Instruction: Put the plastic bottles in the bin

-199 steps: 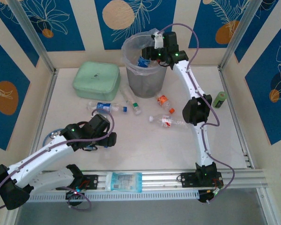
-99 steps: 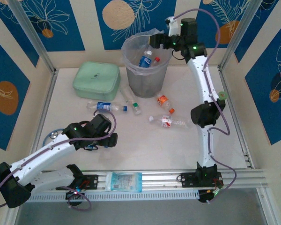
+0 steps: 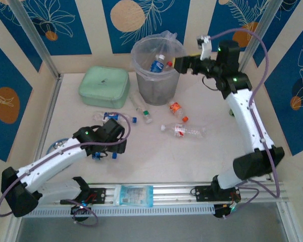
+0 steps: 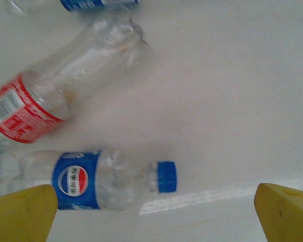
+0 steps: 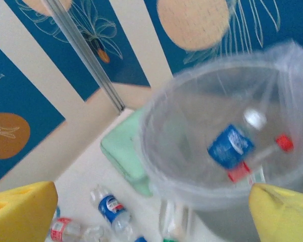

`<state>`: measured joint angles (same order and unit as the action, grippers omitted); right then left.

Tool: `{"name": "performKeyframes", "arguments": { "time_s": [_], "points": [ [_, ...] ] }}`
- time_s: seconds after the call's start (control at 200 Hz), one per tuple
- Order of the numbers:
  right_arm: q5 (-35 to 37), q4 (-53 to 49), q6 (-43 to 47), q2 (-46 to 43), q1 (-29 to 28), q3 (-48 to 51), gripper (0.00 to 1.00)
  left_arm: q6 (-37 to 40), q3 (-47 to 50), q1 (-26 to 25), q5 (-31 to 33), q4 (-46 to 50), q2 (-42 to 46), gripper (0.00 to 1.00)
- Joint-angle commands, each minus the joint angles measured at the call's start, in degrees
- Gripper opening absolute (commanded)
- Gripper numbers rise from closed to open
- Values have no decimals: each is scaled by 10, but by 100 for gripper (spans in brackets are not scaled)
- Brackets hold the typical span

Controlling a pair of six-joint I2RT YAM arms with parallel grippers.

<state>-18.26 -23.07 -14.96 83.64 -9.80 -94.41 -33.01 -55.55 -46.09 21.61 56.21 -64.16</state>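
Bottle-clearing in mid-run: at least two bottles [image 3: 158, 64] already lie inside the lined bin [image 3: 156, 88] at the far edge of the table [image 3: 156, 156]. The right gripper [image 3: 181, 63] hangs just beside the bin's rim, fingers spread wide and empty. Several more bottles lie scattered across the middle of the table in front of the bin. Nearer the left edge, the left gripper [image 3: 105, 154] hovers low over a blue-labelled bottle [image 4: 111, 179], its fingers fully apart to either side of it; contact cannot be made out. The step in hand looks like the left arm's pick. Next it would need to centre on the round, roll-prone body, close, lift and carry it to the bin.
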Motion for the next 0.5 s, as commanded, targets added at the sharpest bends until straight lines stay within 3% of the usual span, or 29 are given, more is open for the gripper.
{"name": "performKeyframes", "arguments": {
  "time_s": [0.0,0.13,0.29,0.495],
  "points": [
    [17,48,-49,-77,24,100,98,9,-27,10,45,32,-34,100],
    [42,55,-115,-154,49,223,100,-67,-10,10,30,34,-41,99],
    [18,149,-203,-210,44,377,99,-233,69,10,0,-25,-1,100],
    [17,165,-193,-184,29,411,99,-433,175,4,14,-138,77,100]
  ]
}}
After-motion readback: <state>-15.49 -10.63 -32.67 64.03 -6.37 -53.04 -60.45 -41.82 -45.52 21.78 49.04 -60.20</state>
